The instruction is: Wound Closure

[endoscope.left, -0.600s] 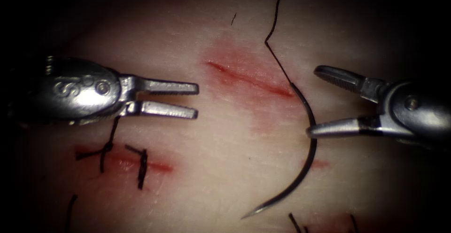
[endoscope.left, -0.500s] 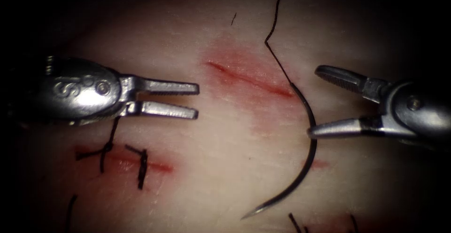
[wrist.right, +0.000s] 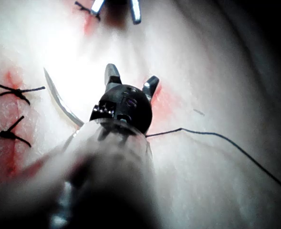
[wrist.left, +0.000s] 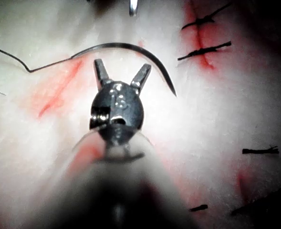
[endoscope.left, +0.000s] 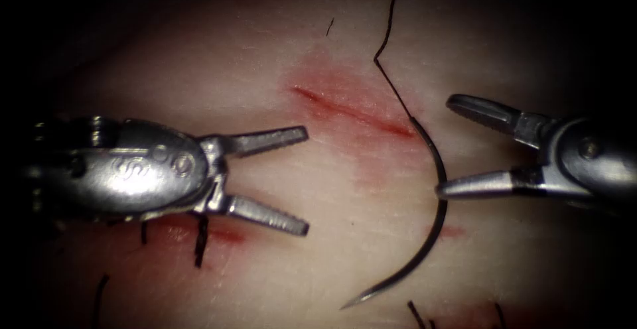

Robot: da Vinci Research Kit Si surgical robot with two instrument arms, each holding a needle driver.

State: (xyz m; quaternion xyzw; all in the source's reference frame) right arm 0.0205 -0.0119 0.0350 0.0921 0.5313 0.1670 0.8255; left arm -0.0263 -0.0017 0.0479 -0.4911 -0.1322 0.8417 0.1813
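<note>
- The left arm's silver needle driver (endoscope.left: pixel 302 180) sits over the left half of the pale pork-belly tissue (endoscope.left: pixel 318 263), jaws spread wide in a V and holding nothing. Same thing from its own wrist camera (wrist.left: pixel 121 76): both jaws apart, empty.
- Its body covers part of a stitched red cut with short black suture ends (endoscope.left: pixel 199 239) near the tissue's lower left, so the knots there are mostly hidden.
- The right arm's silver needle driver (endoscope.left: pixel 443 146) comes in from the right with jaws wide open too, nothing gripped. The lower jaw's tip is right at the needle's outer curve; can't tell whether it touches. It also shows up in its own wrist view (wrist.right: pixel 130 82).
- The dark curved steel needle (endoscope.left: pixel 434 229) lies loose on the tissue, just right of the open red cut (endoscope.left: pixel 352 111), not in the tissue as far as I can see. The pointed tip faces the lower edge, the blunt end is by the cut's right end.
- The thin black thread (endoscope.left: pixel 388 30) runs from that blunt end up toward the tissue's top edge and disappears into the dark, so where it ends is cut off.
- More stitch ends (endoscope.left: pixel 418 316) poke in at the bottom edge, only partly in view.
- Red fluid (endoscope.left: pixel 371 163) stains the tissue around the open cut.
</note>
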